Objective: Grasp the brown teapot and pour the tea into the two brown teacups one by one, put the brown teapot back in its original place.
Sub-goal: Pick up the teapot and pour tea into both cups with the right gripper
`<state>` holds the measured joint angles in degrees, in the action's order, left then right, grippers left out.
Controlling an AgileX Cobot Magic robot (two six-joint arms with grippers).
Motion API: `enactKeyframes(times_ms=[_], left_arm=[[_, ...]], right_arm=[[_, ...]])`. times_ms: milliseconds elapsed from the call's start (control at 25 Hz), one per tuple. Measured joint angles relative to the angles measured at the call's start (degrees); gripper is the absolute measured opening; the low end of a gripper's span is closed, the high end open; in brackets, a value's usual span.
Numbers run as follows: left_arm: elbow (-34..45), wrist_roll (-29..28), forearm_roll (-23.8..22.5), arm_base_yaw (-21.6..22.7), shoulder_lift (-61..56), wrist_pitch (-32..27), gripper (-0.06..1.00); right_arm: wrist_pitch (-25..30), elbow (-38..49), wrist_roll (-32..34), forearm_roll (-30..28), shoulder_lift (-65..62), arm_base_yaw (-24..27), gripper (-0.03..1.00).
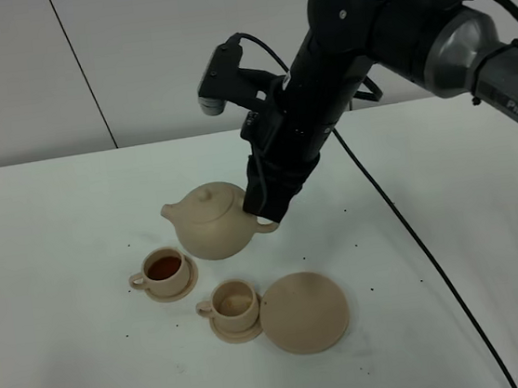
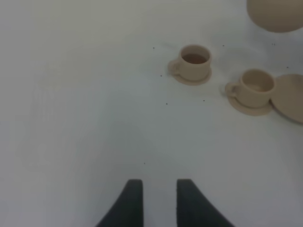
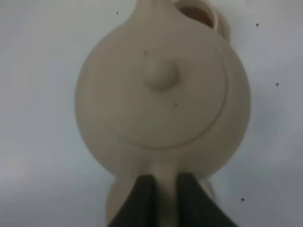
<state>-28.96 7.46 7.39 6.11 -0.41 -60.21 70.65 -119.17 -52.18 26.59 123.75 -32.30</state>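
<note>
My right arm (image 1: 361, 23) reaches in from the far right, wrist bent steeply downward. The right jaws are closed on the loop handle of the teapot (image 1: 208, 223), which is held level in the air by the cups, apart from the big saucer (image 1: 305, 312). The left jaws stand slightly apart, empty, over the counter (image 2: 71, 118).

High camera: looks down on the whole bench (image 1: 65, 385). Left wrist camera: looks obliquely across it, farther off. Right wrist camera: close above the teapot (image 3: 161, 104), which all views share.
</note>
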Motion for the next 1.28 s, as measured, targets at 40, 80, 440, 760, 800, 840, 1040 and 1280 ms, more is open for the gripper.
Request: enactKeyframes(times_ms=[40,80,440,760,800,840,1040,1280], left_arm=[[0.00,0.00,0.00,0.00,0.00,0.00,0.24],[0.00,0.00,0.00,0.00,0.00,0.00,0.24],[0.00,0.00,0.00,0.00,0.00,0.00,0.24],[0.00,0.00,0.00,0.00,0.00,0.00,0.24],[0.00,0.00,0.00,0.00,0.00,0.00,0.24],[0.00,0.00,0.00,0.00,0.00,0.00,0.24],[0.00,0.00,0.00,0.00,0.00,0.00,0.24],[0.00,0.00,0.00,0.00,0.00,0.00,0.24]], right_arm=[[-0.05,0.53,-0.43,0.00,-0.55,0.11,0.10],[-0.12,1.26,-0.73,0.15,-1.01,0.26,0.10],[-2.20,11.87,-2.83,0.80,-6.14,0.46,0.10],[-14.49,24.93,-9.07,5.53,-12.03,0.46,0.10],[-15.54,26.04,-9.59,5.96,-12.45,0.46,0.10],[-16.35,26.92,-9.91,6.20,-12.74,0.46,0.10],[-18.70,29.51,-10.33,6.40,-12.93,0.46,0.10],[-23.39,33.74,-11.72,6.46,-12.95,0.46,0.10]])
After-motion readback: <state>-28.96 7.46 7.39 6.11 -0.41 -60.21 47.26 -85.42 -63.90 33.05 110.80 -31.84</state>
